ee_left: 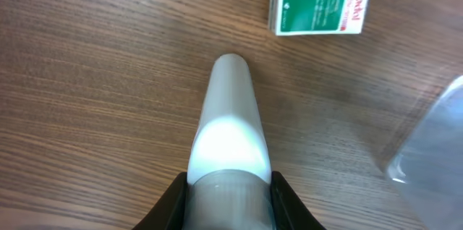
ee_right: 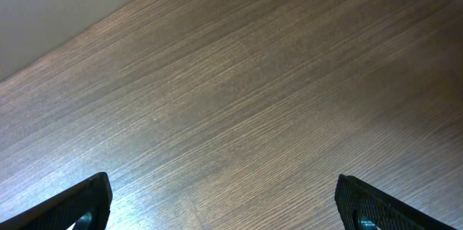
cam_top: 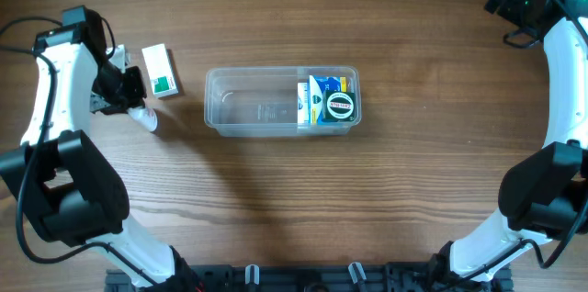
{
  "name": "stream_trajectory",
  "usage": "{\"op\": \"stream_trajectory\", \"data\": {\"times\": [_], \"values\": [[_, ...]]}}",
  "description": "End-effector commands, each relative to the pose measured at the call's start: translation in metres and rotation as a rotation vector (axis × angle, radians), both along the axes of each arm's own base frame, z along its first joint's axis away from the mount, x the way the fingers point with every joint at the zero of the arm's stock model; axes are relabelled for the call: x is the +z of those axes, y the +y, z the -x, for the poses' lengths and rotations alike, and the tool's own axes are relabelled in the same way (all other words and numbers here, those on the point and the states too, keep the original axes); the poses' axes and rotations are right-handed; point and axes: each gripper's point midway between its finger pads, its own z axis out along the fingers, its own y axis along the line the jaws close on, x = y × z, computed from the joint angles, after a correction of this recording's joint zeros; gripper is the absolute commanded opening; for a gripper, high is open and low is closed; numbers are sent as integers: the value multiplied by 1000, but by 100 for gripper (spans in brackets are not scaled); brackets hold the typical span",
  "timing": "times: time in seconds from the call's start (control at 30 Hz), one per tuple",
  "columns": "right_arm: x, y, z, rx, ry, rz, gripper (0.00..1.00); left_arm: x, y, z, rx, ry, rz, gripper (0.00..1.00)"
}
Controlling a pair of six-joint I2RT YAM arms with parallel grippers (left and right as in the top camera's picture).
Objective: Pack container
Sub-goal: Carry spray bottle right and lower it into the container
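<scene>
The left tool (ee_left: 230,190) was pinching a white tube (ee_left: 230,114). Its dark fingers (ee_left: 170,202) pressed against the wide end of the tube on both sides, and the tapered tip pointed away from the tool over the wooden worktop (ee_left: 94,78). A green and white box (ee_left: 315,0) lay flat on the worktop near the tip, apart from it. In the overhead view this box (cam_top: 160,72) sat just beside the left tool (cam_top: 136,108), on the side facing the middle of the worktop.

The container (cam_top: 243,99) lay at the centre of the worktop, beyond the box and apart from both the tool and the tube. One blurred corner of it (ee_left: 434,136) showed at the right edge of the left wrist view. Its left portion was bare. Its right end held a blue and white packet (cam_top: 317,97) touching a dark green item (cam_top: 341,106).

The right tool (ee_right: 224,186) was spread wide and gripped nothing. It hung over bare worktop at the far right corner (cam_top: 519,3), well apart from the container.
</scene>
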Motion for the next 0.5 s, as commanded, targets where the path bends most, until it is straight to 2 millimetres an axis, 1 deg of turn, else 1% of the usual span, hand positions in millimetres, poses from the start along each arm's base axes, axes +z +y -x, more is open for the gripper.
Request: {"op": "stream_trajectory", "data": {"times": [0.0,0.03,0.07,0.13,0.17,0.23,0.3,0.43,0.47], "values": [[-3,3,-2,16,5,-3,100,32,-2,-27,7,-102,7,18],[-3,3,-2,16,4,-3,100,45,-5,-34,-2,-139,12,18],[-3,3,-2,16,5,-3,100,55,-9,-39,-11,-166,21,18],[-3,3,-2,16,5,-3,100,84,-29,-50,-54,-250,45,18],[-3,3,-2,16,4,-3,100,95,-40,-53,-81,-282,54,18],[-3,3,-2,16,5,-3,100,110,-58,-55,-88,-326,74,18],[-3,3,-2,16,4,-3,100,126,-90,-54,-148,-370,109,18],[-3,3,-2,16,4,-3,100,160,-154,-46,-260,-462,147,18],[-3,3,-2,16,4,-3,100,164,-164,-43,-270,-472,156,18]]}}
